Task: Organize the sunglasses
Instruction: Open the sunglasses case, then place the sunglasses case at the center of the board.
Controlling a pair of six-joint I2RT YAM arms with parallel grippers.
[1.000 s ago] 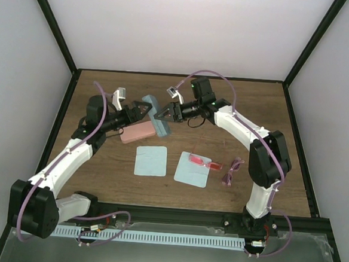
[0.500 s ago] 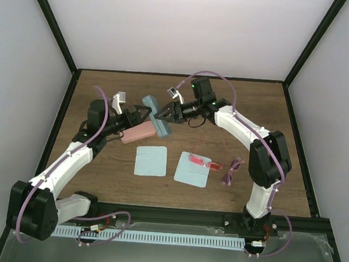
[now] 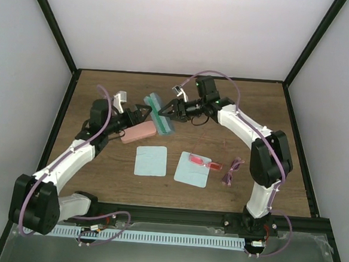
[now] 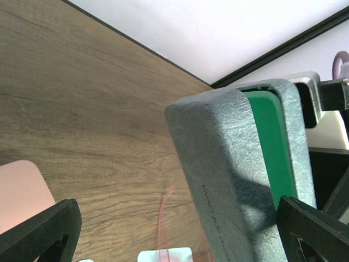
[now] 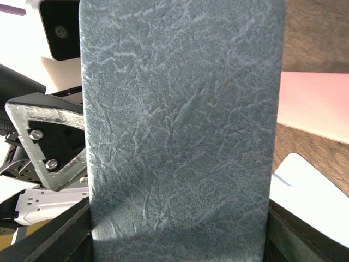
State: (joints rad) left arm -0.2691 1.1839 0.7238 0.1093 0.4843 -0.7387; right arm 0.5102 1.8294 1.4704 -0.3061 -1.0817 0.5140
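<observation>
The red-lensed sunglasses (image 3: 203, 162) lie on the right pale blue cloth (image 3: 193, 169); one thin red arm shows in the left wrist view (image 4: 162, 215). The pinkish-purple sunglasses (image 3: 232, 170) lie on the table right of that cloth. My right gripper (image 3: 167, 111) (image 5: 177, 240) is shut on the blue-grey case (image 3: 159, 113) (image 5: 180, 125) and holds it tilted above the table, its lid ajar with green lining (image 4: 270, 136) showing. My left gripper (image 3: 141, 112) (image 4: 180, 234) is open, jaws wide apart, with the case against its right finger (image 4: 319, 232).
The pink case (image 3: 138, 131) (image 4: 19, 191) lies on the table just below the left gripper. A second pale blue cloth (image 3: 151, 160) lies left of the first. Black frame posts and white walls bound the wooden table (image 3: 248, 106).
The blue-grey case is still lifted and tilted, and its lid has come ajar so the green lining shows. The right gripper has shifted slightly up the view with it.
</observation>
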